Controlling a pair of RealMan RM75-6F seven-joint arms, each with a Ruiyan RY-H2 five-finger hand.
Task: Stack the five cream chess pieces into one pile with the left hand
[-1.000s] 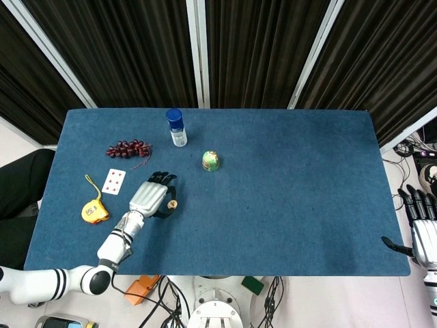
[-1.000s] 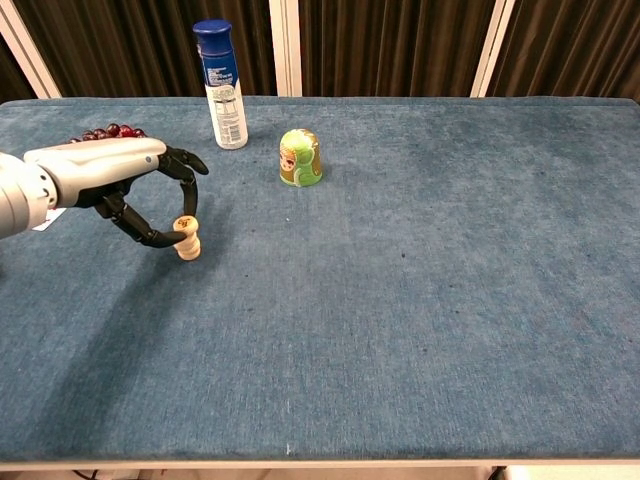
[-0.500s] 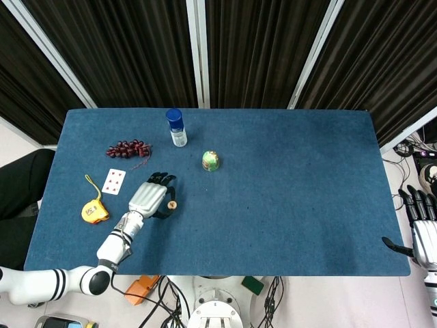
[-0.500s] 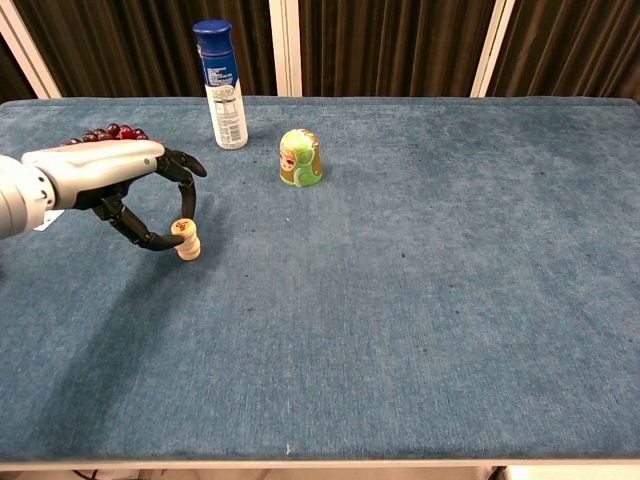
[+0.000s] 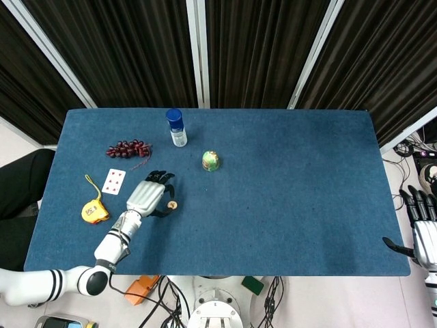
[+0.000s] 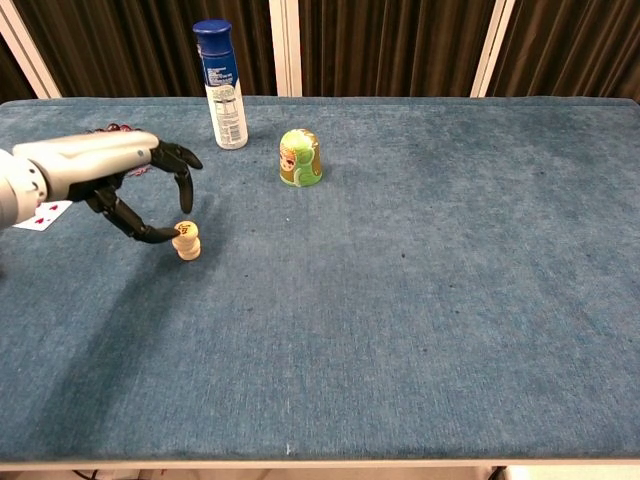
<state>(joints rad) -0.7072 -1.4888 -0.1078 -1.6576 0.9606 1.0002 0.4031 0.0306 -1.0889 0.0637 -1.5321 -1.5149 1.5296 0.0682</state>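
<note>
A short pile of cream chess pieces (image 6: 186, 241) stands upright on the blue table (image 6: 420, 300); in the head view the pile (image 5: 173, 204) is a small cream dot. My left hand (image 6: 120, 175) hovers just left of it, fingers arched and apart. Its thumb tip sits close beside the top piece, and the other dark fingers (image 6: 184, 190) are raised clear above it. From the head view, the left hand (image 5: 150, 195) holds nothing. My right hand (image 5: 423, 232) hangs off the table's right edge, fingers spread and empty.
A white spray bottle with a blue cap (image 6: 222, 85) and a green dome-shaped toy (image 6: 299, 158) stand behind the pile. Dark grapes (image 5: 128, 147), a playing card (image 5: 114, 181) and a yellow tape measure (image 5: 94, 210) lie at the left.
The left hand's fingers came off the top piece and the hand drew back slightly left and up. The pile stays standing in place. The right hand has not moved.
</note>
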